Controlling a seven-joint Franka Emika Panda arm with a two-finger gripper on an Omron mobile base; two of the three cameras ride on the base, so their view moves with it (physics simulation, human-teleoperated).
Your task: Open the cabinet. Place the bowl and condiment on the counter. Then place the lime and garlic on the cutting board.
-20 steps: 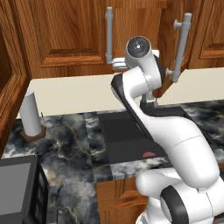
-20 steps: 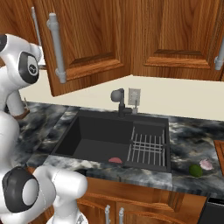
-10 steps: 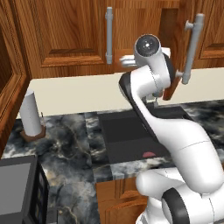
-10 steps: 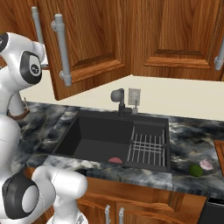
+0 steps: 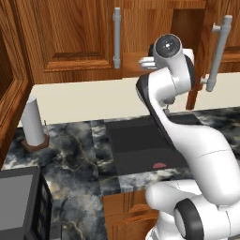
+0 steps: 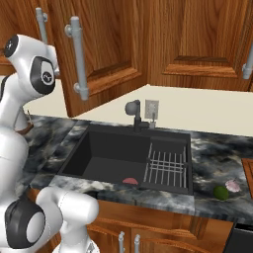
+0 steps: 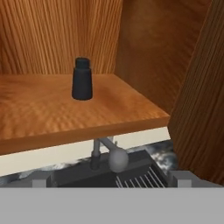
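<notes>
One reddish-brown wood cabinet door stands open; small black condiment bottle remains shelved, fingers released and empty.

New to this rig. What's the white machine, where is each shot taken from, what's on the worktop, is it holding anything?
It is a white robot arm on a driving base, in a rendered kitchen. Two pictures come from base cameras behind it, left and right. The third looks along its hand into the opened cabinet, where the small black condiment stands upright on the shelf. The counter carries the lime and garlic side by side, right of the sink; a paper-towel roll stands far left. Nothing is held; the gripper is open.
</notes>
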